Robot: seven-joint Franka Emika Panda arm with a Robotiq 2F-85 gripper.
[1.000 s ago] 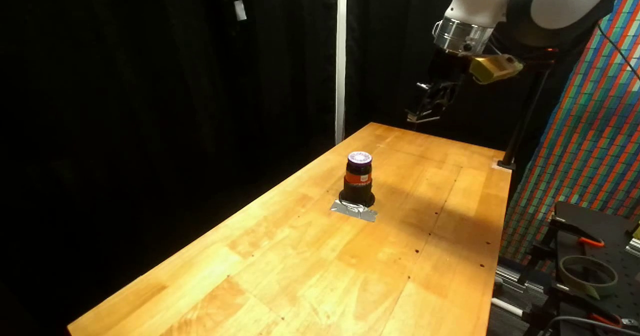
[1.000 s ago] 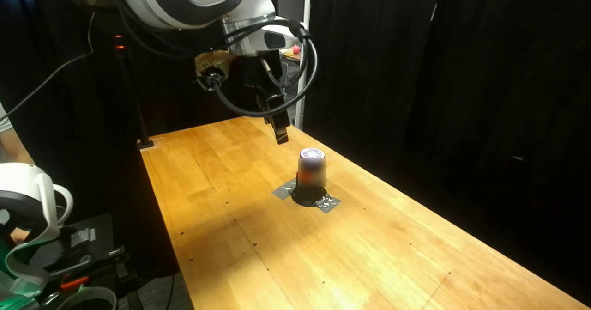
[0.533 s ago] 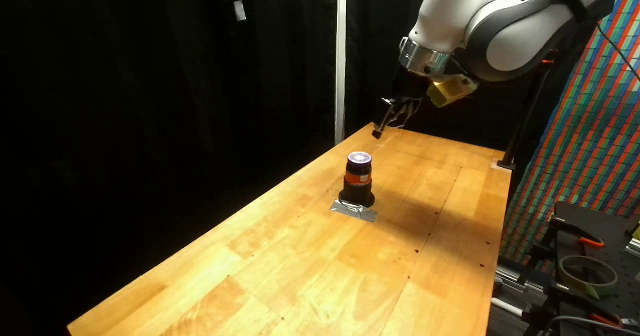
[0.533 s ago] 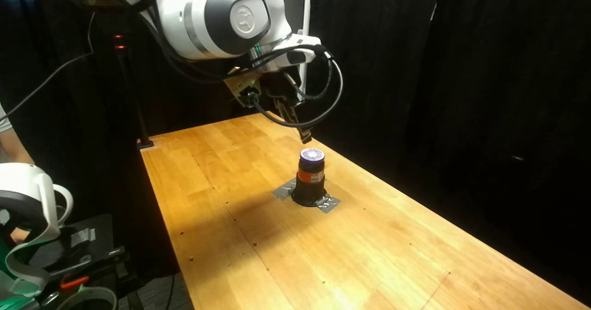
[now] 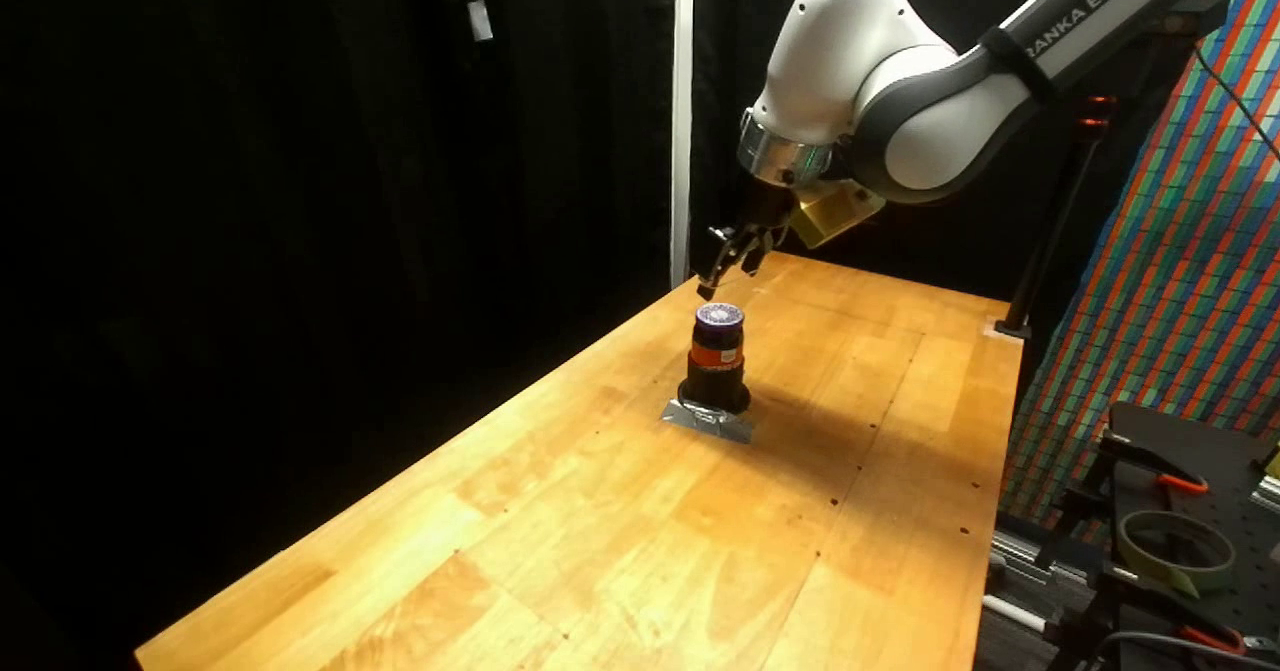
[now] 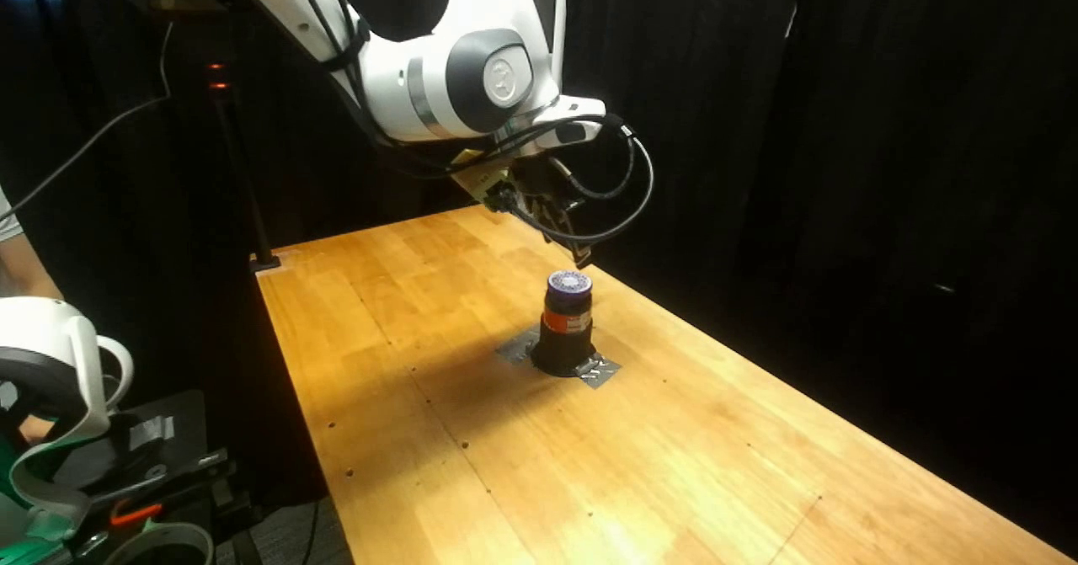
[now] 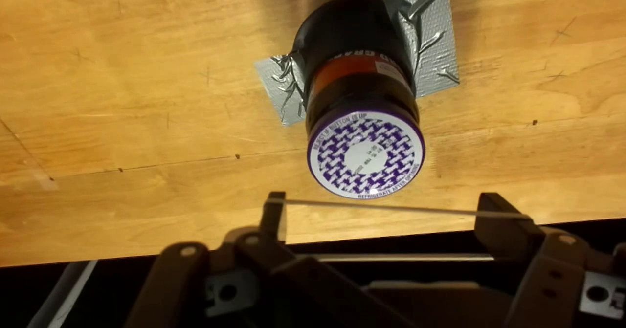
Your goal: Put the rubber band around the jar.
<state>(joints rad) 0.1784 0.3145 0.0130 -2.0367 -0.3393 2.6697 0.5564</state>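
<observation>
The jar has a dark body, an orange-red label and a pale lid with a purple pattern. It stands upright in both exterior views [image 5: 716,355] [image 6: 566,321] and, lid toward me, in the wrist view [image 7: 367,154]. My gripper [image 5: 729,280] is open, its fingertips just above and beyond the lid in an exterior view; it is partly hidden by cables in an exterior view [image 6: 569,247]. In the wrist view the gripper [image 7: 383,205] has the thin pale rubber band [image 7: 381,207] stretched across its two spread fingers. The lid is not between the fingers.
The jar sits in a black holder [image 5: 716,388] fixed to the wooden table [image 5: 640,511] with silver tape [image 7: 435,49]. A black post [image 5: 1050,221] stands at the table's far corner. A side stand with a tape roll [image 5: 1180,551] is beside the table.
The arm has moved across the table toward the jar and lower, bringing the gripper close above the lid. The jar has not moved.
</observation>
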